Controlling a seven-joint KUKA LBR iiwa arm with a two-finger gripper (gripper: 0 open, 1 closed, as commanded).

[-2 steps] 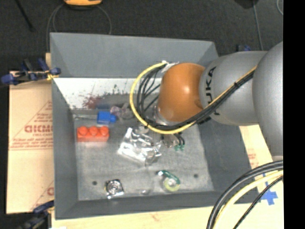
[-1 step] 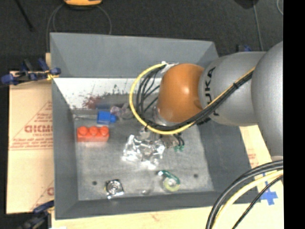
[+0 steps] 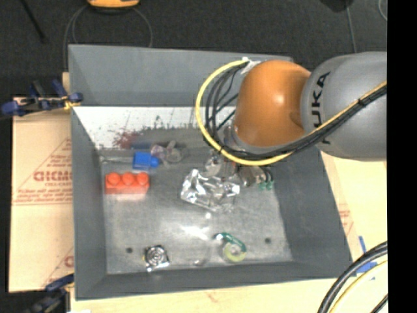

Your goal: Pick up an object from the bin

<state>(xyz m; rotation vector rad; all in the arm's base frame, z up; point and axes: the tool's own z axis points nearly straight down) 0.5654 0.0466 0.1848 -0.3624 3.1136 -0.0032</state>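
Grey metal bin [image 3: 88,207] holds a crumpled silvery foil wad [image 3: 207,193] mid-floor. The gripper [image 3: 221,175] hangs over it, probably to grasp; whether it is open cannot be told.

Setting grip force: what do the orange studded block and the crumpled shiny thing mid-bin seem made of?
The orange block looks like moulded plastic, smooth, slightly glossy: even colour, three round studs. The crumpled thing looks like thin foil or clear film, glossy: sharp creases, bright glints; which of the two is unclear.

Arm [image 3: 348,103] from R, claw [image 3: 226,169] down
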